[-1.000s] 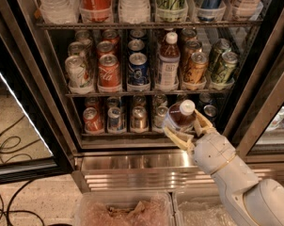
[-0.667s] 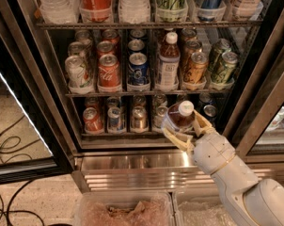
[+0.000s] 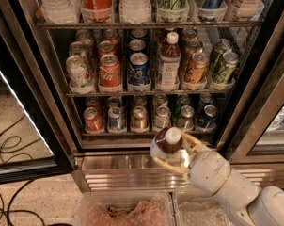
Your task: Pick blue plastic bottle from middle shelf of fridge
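My claw (image 3: pixel 169 149) is clamped around the blue plastic bottle (image 3: pixel 167 140), low outside the fridge (image 3: pixel 238 98), near its steel base (image 3: pixel 114 166). The tilted bottle could slip, or clip the bottom-shelf cans (image 3: pixel 161 117).

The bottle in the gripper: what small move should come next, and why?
Probably draw the bottle straight back, away from the fridge: the gripper is shut on it, low before the steel base, already off the middle shelf.
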Tool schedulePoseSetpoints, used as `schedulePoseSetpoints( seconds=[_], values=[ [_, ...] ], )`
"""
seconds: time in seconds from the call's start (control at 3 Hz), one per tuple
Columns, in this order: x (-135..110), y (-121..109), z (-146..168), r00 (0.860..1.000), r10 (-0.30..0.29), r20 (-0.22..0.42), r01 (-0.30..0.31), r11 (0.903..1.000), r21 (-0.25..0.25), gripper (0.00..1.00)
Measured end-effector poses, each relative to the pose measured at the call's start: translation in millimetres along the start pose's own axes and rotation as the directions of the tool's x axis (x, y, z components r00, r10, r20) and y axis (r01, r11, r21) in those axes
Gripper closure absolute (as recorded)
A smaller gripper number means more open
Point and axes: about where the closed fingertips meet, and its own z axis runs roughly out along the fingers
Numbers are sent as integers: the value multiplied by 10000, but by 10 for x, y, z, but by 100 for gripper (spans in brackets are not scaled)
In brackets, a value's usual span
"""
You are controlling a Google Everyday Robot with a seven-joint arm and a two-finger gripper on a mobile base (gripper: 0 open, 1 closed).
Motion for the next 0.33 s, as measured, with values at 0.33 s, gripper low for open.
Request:
schedulePoseSetpoints(
  seconds=[0.33],
  values=[
    [-68,96,6,9997,-1,259,11,9993,-383,100]
  ],
)
